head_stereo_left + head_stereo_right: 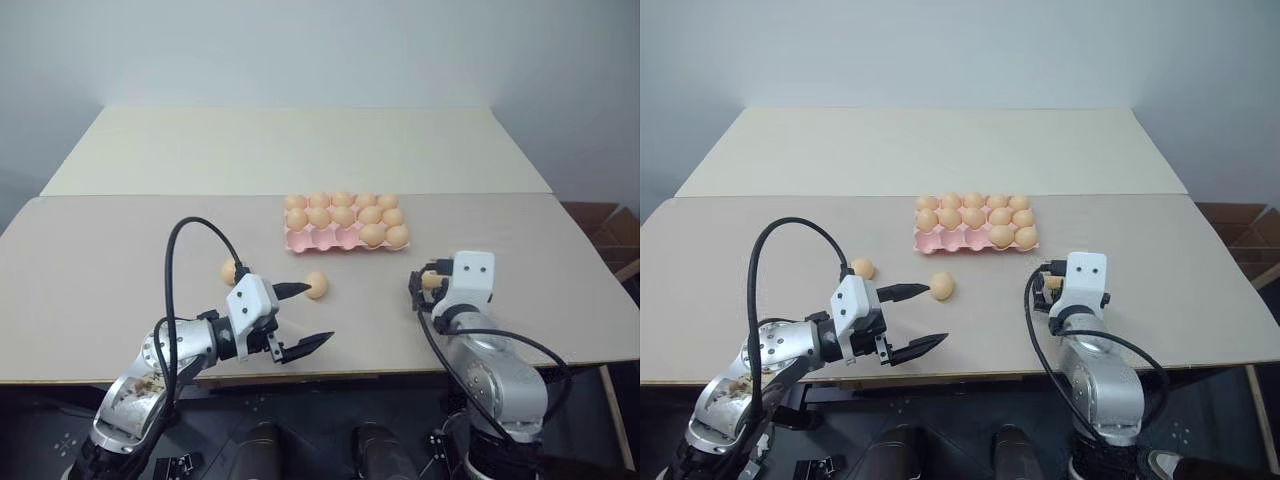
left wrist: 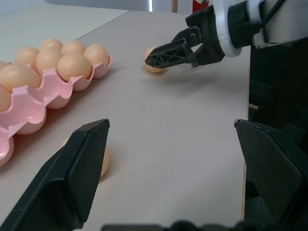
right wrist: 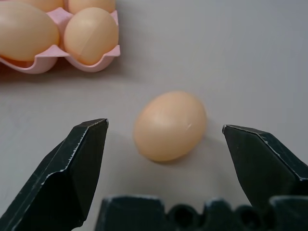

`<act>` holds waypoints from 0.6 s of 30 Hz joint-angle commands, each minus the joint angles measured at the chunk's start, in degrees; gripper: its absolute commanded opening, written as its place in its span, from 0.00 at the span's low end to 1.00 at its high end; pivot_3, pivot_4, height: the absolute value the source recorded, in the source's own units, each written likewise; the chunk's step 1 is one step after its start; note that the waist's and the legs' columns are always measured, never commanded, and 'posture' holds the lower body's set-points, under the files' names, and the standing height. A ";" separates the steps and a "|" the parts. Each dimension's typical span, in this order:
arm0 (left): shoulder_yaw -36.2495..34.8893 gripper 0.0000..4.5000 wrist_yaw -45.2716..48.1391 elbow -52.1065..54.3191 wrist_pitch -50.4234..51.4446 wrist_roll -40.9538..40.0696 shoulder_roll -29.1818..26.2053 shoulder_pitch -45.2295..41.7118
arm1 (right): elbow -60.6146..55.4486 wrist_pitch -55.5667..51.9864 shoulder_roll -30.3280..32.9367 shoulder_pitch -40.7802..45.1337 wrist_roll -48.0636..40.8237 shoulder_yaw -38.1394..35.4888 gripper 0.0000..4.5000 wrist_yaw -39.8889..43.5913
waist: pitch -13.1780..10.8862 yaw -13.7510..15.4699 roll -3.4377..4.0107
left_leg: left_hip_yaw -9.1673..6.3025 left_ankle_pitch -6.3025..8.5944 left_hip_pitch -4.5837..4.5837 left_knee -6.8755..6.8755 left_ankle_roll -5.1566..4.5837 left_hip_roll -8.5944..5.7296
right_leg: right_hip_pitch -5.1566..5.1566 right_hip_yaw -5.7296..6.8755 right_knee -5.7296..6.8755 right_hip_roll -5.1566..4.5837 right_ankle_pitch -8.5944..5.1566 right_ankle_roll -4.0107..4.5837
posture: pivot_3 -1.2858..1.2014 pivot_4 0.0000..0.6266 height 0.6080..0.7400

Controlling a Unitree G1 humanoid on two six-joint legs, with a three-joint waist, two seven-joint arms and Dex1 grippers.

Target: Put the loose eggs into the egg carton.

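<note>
Left eye view: pink egg carton [image 1: 322, 240] at 12 o'clock on the table [image 1: 120, 260], front-left cups empty. Two loose eggs [image 1: 316, 285] lie at 6 and 7 o'clock of it; the 7 o'clock one is part hidden by the left gripper [image 1: 302, 318], fingers apart, empty.

Right wrist view: right gripper [image 3: 168, 159] spread wide, empty, a third egg [image 3: 170, 125] just ahead between the fingers. Judged light, smooth, slippery, fragile; take across the narrow middle, gently.

Fourth egg not made out.
</note>
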State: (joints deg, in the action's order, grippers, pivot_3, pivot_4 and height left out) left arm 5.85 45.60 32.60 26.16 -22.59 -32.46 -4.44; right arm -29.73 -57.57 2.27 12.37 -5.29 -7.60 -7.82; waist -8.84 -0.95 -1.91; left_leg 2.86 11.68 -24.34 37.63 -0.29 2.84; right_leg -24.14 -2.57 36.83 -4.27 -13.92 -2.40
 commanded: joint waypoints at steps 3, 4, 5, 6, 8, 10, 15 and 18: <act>-0.19 1.00 -0.26 1.41 -0.67 -0.59 -0.09 -0.32 | 4.07 1.08 -0.64 3.38 1.68 -0.72 0.99 -1.75 | 0.00 -0.09 0.00 | 0.00 0.00 0.00 0.00 0.00 0.00 | -0.01 0.00 0.01 0.01 0.00 0.00 | 0.52 0.24 1.00; -0.20 1.00 -0.29 1.43 -0.67 -0.56 -0.11 -0.27 | 4.89 1.24 -0.74 3.83 2.01 -0.68 0.99 -2.05 | 0.00 -0.10 0.00 | 0.00 0.00 0.00 0.00 0.00 0.00 | -0.01 0.00 0.01 0.01 0.00 0.00 | 0.52 0.24 1.00; -0.22 1.00 -0.31 1.43 -0.68 -0.53 -0.12 -0.24 | 5.61 1.38 -0.83 4.20 2.24 -0.71 0.99 -2.23 | 0.00 -0.11 0.00 | 0.00 0.00 -0.01 0.00 0.00 0.00 | -0.01 0.00 0.00 0.01 0.00 0.00 | 0.52 0.24 1.00; -0.24 1.00 -0.34 1.45 -0.68 -0.51 -0.14 -0.21 | 6.23 1.58 -0.93 4.54 2.47 -0.80 0.99 -2.39 | 0.00 -0.11 0.00 | 0.00 0.00 -0.01 0.00 0.00 0.00 | -0.01 0.00 0.00 0.01 0.00 0.00 | 0.52 0.24 1.00; -0.30 1.00 -0.39 1.46 -0.68 -0.49 -0.18 -0.15 | 7.18 2.45 -1.33 5.04 2.72 -1.17 0.99 -2.72 | 0.00 -0.11 0.00 | 0.00 0.00 -0.01 0.00 0.00 0.00 | -0.01 0.00 0.00 0.01 0.00 0.00 | 0.52 0.24 1.00; -0.33 1.00 -0.48 1.50 -0.69 -0.45 -0.18 -0.04 | 7.96 2.97 -1.47 5.41 2.78 -1.44 0.99 -2.88 | 0.00 -0.14 0.00 | 0.00 0.00 -0.01 0.00 0.00 0.00 | -0.01 0.00 0.01 0.01 0.00 0.00 | 0.52 0.24 1.00; -0.39 1.00 -0.80 1.63 -0.63 -0.44 -0.19 0.17 | 9.17 4.14 -1.50 5.64 2.82 -1.78 0.99 -2.76 | 0.00 -0.15 0.00 | -0.01 0.00 -0.01 0.00 0.00 0.00 | -0.01 0.00 0.00 0.01 0.00 -0.01 | 0.52 0.24 1.00; -0.41 1.00 -0.96 1.65 -0.60 -0.41 -0.24 0.23 | 9.72 4.70 -1.44 5.64 2.79 -1.88 0.86 -2.63 | 0.00 -0.18 0.00 | -0.01 0.00 -0.01 0.00 0.00 0.01 | -0.01 0.00 0.01 0.01 0.00 -0.01 | 0.52 0.24 1.00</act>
State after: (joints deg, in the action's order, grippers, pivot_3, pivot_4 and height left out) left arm 5.85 44.90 32.62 26.20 -22.58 -32.48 -4.26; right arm -19.02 -54.85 0.66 17.10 -2.91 -9.04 -10.26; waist -8.84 -1.13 -1.91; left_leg 2.85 11.68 -24.35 37.63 -0.29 2.84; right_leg -24.15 -2.57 36.84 -4.25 -13.92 -2.41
